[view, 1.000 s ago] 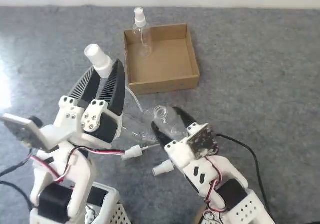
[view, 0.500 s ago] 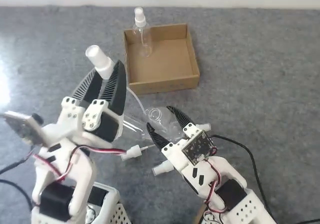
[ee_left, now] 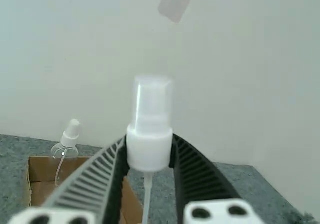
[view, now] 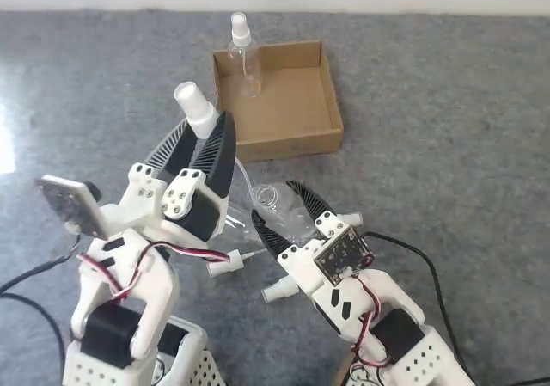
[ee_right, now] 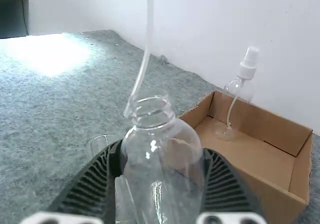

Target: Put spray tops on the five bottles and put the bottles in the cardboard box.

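Jaws of my left gripper (view: 206, 121) pinch a white spray top (ee_left: 148, 134). Its dip tube (ee_right: 142, 59) ends just beside the open neck of the clear bottle (ee_right: 160, 174), which is clamped in my right gripper (ee_right: 160, 154). Grey speckled surface (view: 447, 128) carries the cardboard box (view: 288, 141), with one capped bottle (view: 243, 55) standing inside. White wall (ee_left: 240, 59) behind.

Clear glossy plastic bottle (ee_right: 160, 154), matt cardboard box (view: 288, 143).

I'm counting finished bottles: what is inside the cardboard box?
One capped bottle stands upright in the cardboard box, at its far left corner. The rest of the visible floor is bare; the near wall hides a strip of floor.
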### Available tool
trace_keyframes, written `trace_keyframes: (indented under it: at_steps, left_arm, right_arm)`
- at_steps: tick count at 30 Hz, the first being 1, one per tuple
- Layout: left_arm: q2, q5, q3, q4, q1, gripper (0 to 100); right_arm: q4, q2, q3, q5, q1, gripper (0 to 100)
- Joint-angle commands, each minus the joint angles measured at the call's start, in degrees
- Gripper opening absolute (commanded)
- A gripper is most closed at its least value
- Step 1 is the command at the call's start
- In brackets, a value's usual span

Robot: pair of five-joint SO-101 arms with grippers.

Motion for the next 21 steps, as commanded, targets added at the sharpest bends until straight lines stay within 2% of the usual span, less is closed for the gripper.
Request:
trace_keyframes:
  at_steps: [1, 8, 13, 21]
  left_arm:
    - [-0.97, 0.35, -0.84, -1.93, 0.09, 1]
    - [-8.18, 0.35, -1.54, -1.67, 0.09, 1]
    - [-13.8, 0.18, 2.42, -2.02, 0.26, 1]
    - [-14.77, -2.29, 4.97, -2.02, 0.44, 1]
  right_arm:
    - [-1.19, -1.36, 1.23, 0.88, -0.75, 6.9]
    - [-0.84, -1.1, 1.23, 1.14, -2.86, 6.9]
    - [-0.84, -1.19, 1.23, 1.14, -2.86, 6.9]
    - [-0.84, -1.27, 1.23, 1.14, -2.68, 6.9]
